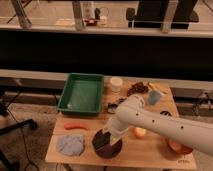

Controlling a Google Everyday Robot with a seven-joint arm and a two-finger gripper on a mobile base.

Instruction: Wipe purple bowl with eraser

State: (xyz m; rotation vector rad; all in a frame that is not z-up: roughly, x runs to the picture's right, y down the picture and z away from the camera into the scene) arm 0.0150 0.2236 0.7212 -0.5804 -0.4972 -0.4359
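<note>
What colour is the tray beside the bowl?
Green tray, in the camera view; the end effector is at the purple bowl.

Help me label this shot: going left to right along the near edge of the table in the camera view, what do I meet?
Blue-grey pad → purple bowl, with the shut gripper pressing the eraser into it → orange bowl.
</note>
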